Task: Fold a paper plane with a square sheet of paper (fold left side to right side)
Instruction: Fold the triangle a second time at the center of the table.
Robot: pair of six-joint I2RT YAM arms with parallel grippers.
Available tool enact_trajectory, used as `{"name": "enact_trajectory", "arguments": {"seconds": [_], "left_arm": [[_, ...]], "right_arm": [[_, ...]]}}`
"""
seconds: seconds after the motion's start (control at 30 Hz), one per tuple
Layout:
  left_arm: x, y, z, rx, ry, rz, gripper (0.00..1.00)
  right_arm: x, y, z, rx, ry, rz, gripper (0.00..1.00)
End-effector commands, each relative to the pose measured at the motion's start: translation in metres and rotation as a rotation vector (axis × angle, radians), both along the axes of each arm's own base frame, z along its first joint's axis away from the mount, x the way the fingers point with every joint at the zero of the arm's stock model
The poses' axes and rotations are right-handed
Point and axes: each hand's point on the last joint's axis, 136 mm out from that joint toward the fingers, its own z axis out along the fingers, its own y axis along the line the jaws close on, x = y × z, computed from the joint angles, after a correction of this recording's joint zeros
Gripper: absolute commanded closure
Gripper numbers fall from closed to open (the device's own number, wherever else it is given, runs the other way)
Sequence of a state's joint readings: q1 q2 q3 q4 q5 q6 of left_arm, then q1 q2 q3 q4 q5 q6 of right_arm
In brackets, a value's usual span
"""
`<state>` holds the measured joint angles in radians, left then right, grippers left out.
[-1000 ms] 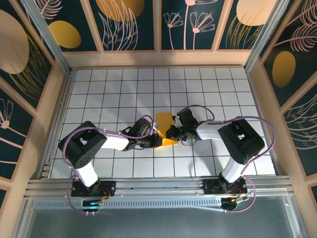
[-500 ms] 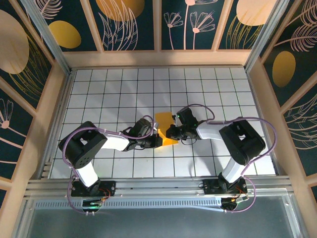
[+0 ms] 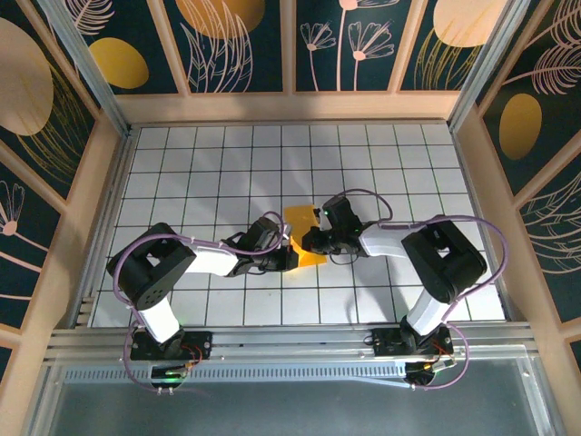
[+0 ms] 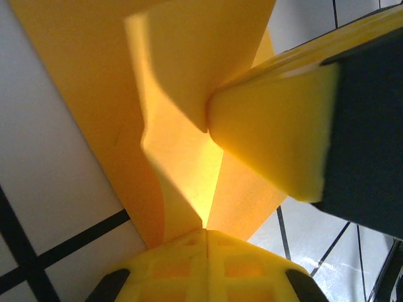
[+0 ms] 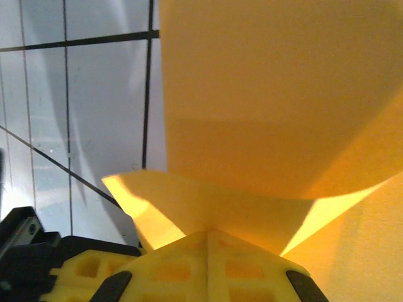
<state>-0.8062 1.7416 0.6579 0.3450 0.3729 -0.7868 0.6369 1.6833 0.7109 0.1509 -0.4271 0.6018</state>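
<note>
top external view: the square sheet of paper point(image 3: 300, 223) lies on the counter point(image 3: 227, 173) between the arms. left pincer point(image 3: 290, 258) is closed on its near-left edge, right pincer point(image 3: 313, 243) closed on its right edge, the left slightly nearer.

Top camera high overhead, looking down; both wrist cameras close-up on same paper point(image 3: 298, 221)

Black joints and white link shells mark the left arm point(image 3: 213, 262) and right arm point(image 3: 386, 241); a lilac cable point(image 3: 472, 221) runs along each, a green light point(image 3: 324, 213) glows behind the right end effector point(image 3: 310, 243), whose grid-moulded fingers point(image 5: 208, 267) look yellow.
</note>
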Motion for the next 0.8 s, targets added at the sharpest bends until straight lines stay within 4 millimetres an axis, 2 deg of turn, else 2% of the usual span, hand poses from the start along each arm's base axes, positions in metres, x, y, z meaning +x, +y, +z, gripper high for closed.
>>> {"name": "enact_trajectory", "arguments": {"seconds": [0.0, 0.27, 0.73, 0.77], "left_arm": [[-0.008, 0.019, -0.027, 0.126, 0.032, 0.013, 1.00], [-0.012, 0.025, -0.034, 0.157, 0.047, 0.022, 1.00], [-0.014, 0.028, -0.037, 0.166, 0.053, 0.025, 1.00], [-0.014, 0.028, -0.037, 0.166, 0.053, 0.025, 1.00]], "right_arm": [[0.003, -0.004, -0.011, -0.040, -0.020, -0.013, 1.00], [0.004, -0.015, -0.025, -0.078, 0.000, -0.033, 1.00], [0.023, -0.033, -0.022, -0.085, -0.018, -0.064, 1.00], [0.032, -0.042, -0.023, -0.086, -0.019, -0.093, 1.00]]}}
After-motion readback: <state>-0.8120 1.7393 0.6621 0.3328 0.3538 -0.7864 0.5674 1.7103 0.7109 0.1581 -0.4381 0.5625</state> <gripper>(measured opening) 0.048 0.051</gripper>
